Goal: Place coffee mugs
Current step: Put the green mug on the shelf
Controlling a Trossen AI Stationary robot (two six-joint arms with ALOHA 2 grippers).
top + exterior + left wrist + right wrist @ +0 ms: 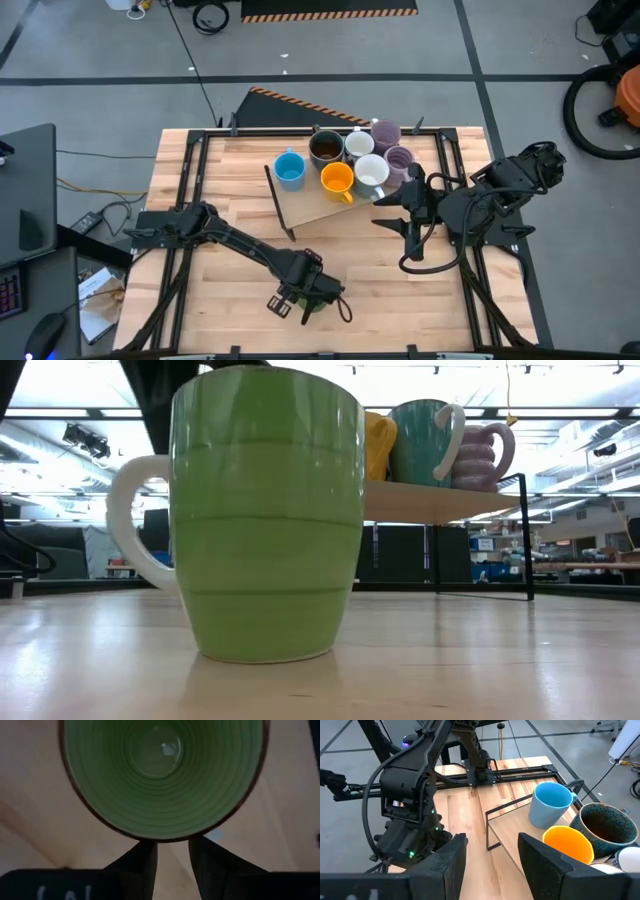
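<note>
A green mug stands upright on its base near the table's near edge, with its pale handle out to one side. My left gripper hovers at the mug's rim, looking down into the green mug; its fingers are a little apart and nothing shows between them. In the high view my left gripper covers most of the mug. Seven mugs sit on a raised shelf: blue, orange, dark brown, white, patterned and two lilac. My right gripper is open beside the shelf's right end. My left gripper comes at the green mug from above, pointing down, with its fingertips just outside the rim. The rim hides the tips, so I cannot tell whether they touch the mug. The mug stands on the table.
The shelf is a wooden board on a black wire frame, standing in the far middle of the table. In the right wrist view the blue mug, orange mug and brown mug are close ahead. Bare tabletop lies near the left arm.
</note>
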